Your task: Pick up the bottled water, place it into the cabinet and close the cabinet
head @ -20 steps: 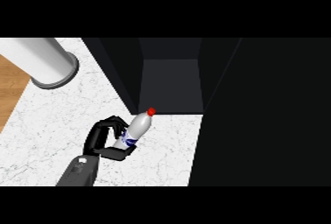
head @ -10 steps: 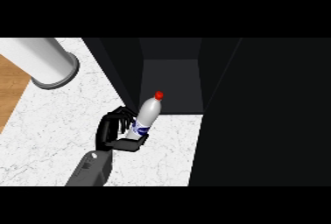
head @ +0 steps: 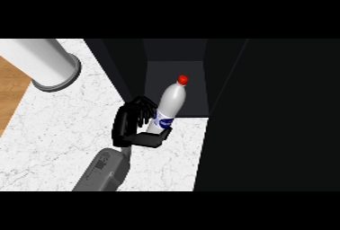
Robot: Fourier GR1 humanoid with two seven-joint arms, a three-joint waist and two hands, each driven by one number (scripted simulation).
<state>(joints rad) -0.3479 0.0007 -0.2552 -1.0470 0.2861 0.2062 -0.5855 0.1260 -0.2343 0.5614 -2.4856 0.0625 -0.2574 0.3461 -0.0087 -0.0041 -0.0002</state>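
Only one hand (head: 136, 128) in view, at centre-left of the frame, grey forearm coming up from the lower edge. By its place left of centre, taken as the left hand; right hand out of view. Fingers (head: 140, 109) curled round the lower body of the water bottle (head: 168, 108), thumb under its base; blue label between fingers and thumb.

Bottle tilted, red cap (head: 182, 80) toward upper right. Upper half now lies over the dark opening of the cabinet (head: 174, 85) in the upper middle; base still over the white marbled worktop (head: 60, 121).

Against the frame half a second ago: hand and bottle have moved up and right, cap deeper into the opening. A second ago the bottle sat lower, cap just short of the cabinet's front edge.

Grey cylinder (head: 46, 63) in upper left, unchanged. Strip of wood surface (head: 10, 96) at left edge. Large dark panel (head: 279, 117) fills the right side.
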